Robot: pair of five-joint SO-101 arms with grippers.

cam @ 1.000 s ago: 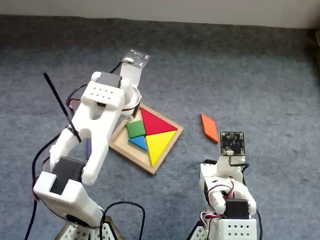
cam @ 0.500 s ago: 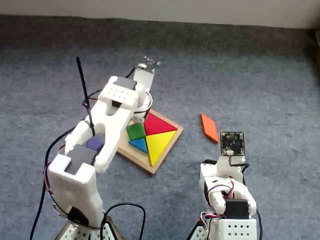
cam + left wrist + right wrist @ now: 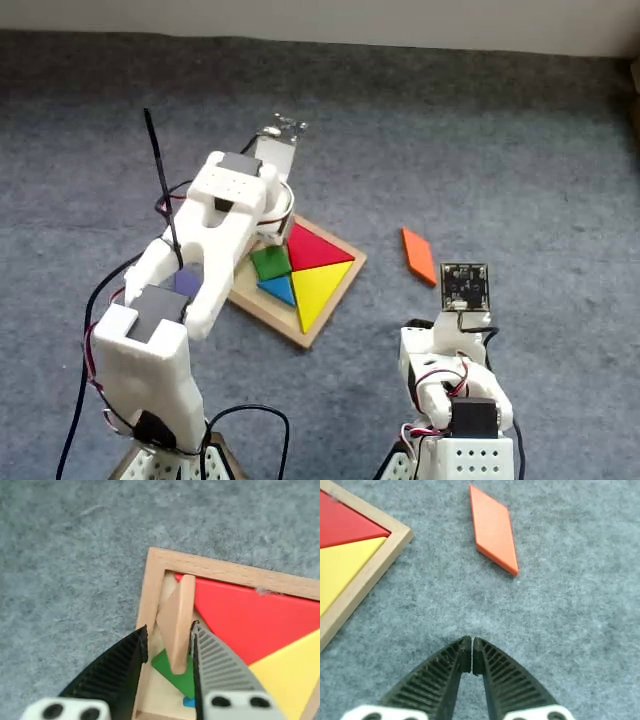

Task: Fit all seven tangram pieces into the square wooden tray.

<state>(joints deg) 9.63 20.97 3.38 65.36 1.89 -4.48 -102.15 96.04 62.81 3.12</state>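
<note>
Wooden tangram piece (image 3: 176, 615), light and stiff we judge, on edge in tray (image 3: 152, 587); left gripper (image 3: 169, 628) straddles its faces, clamping unclear

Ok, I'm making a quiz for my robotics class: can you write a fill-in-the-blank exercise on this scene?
1. The parallelogram lying on the carpet is ____.
2. The right gripper is ____, holding nothing.
3. The left gripper straddles a plain wooden piece standing on its ____ in the tray.
4. The large triangle next to the yellow triangle is ____.
Missing words: orange; shut; edge; red.
</note>
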